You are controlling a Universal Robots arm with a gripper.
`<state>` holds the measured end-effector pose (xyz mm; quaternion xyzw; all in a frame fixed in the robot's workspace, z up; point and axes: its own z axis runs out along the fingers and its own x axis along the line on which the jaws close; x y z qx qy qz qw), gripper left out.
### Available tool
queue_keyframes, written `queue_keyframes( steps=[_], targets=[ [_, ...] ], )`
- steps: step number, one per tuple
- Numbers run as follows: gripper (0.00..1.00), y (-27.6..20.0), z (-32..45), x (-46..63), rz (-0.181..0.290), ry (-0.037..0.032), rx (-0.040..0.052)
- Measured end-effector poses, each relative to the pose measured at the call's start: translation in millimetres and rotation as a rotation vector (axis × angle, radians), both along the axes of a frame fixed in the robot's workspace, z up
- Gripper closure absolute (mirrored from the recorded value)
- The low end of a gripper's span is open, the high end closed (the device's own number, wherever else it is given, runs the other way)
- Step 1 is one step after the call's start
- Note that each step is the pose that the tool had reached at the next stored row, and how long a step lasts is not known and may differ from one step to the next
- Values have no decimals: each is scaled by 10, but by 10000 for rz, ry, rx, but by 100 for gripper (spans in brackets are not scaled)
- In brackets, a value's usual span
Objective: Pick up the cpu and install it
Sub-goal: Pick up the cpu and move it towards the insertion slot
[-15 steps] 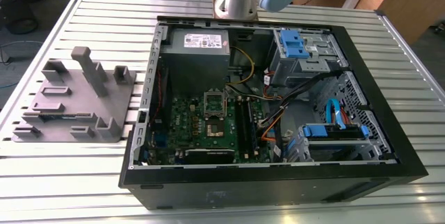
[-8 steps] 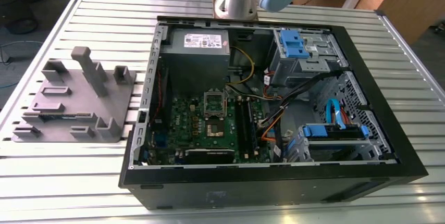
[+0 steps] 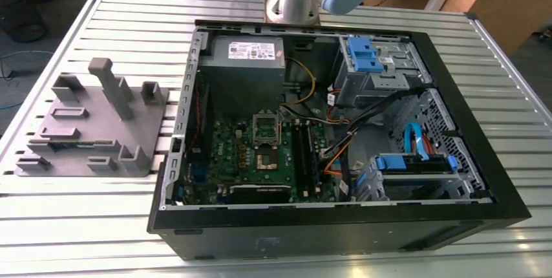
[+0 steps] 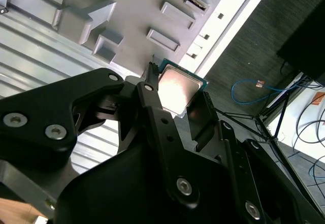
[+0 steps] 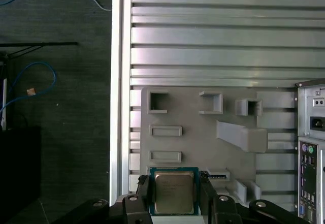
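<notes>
Currently your tool [image 5: 175,186] grips the cpu [image 5: 173,193] by two opposite edges, aloft above the grey tray [image 5: 203,132] near the tabletop [image 5: 203,31] edge; judged light, stiff, slick-topped, fragile underneath; edges only.

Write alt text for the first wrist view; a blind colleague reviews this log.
The gripper holds the cpu by two opposite edges, above a grey tray on a slatted metal table. A computer case's rear panel stands beside the tray.
</notes>
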<state>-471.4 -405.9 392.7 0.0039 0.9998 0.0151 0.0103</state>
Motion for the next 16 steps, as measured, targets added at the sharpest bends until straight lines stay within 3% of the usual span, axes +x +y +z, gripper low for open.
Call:
queue_keyframes(
  steps=[16],
  targets=[
    [53, 0, 121, 0, 0, 0, 0]
  ],
)
